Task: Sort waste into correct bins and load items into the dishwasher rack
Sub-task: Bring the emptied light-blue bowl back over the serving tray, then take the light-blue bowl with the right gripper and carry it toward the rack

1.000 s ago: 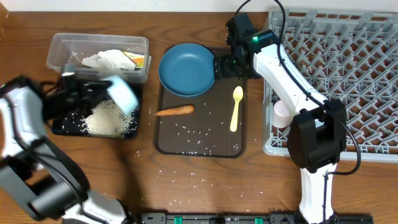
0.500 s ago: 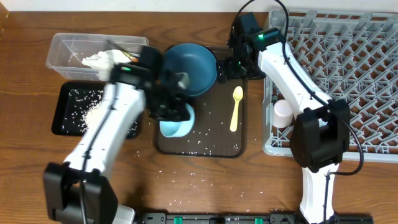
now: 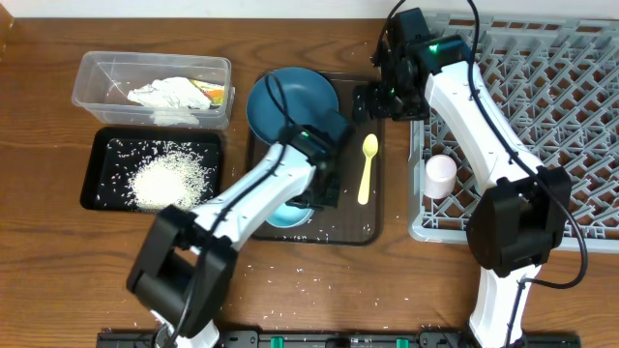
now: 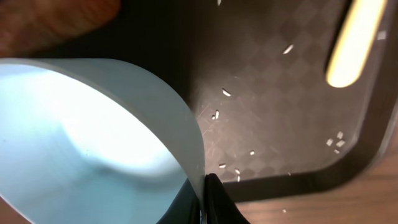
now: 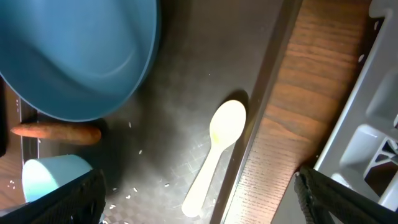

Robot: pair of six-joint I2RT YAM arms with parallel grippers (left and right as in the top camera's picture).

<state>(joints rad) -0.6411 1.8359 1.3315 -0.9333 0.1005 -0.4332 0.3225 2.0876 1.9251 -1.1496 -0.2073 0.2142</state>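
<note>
Pinching the pale-blue bowl (image 4: 93, 137) by its rim, the left fingers (image 4: 214, 199) hold it over the serving tray's (image 3: 343, 220) front-left corner. Above the tray's back-right edge the right fingers (image 5: 50, 202) hang spread and released; the yellow spoon (image 3: 367, 166) lies along its right side.

carrot (image 5: 57, 132): hidden overhead under my left arm (image 3: 242, 203); both wrist views have it
pale-blue bowl (image 4: 81, 143): cut by left and bottom edges in left wrist view; overhead mostly under my arm
left gripper (image 4: 204, 202): only fingertips, at bottom edge, pinching bowl rim (rest out of frame)
right gripper (image 5: 202, 202): fingers are blurred dark blobs in bottom corners, spread wide
plate (image 5: 74, 56): cut top and left, right wrist view
yellow spoon (image 4: 357, 43): blurred, runs off top edge, left wrist view
rack (image 3: 542, 97): runs off right edge overhead
rice grains (image 3: 169, 179): too small to count
</note>
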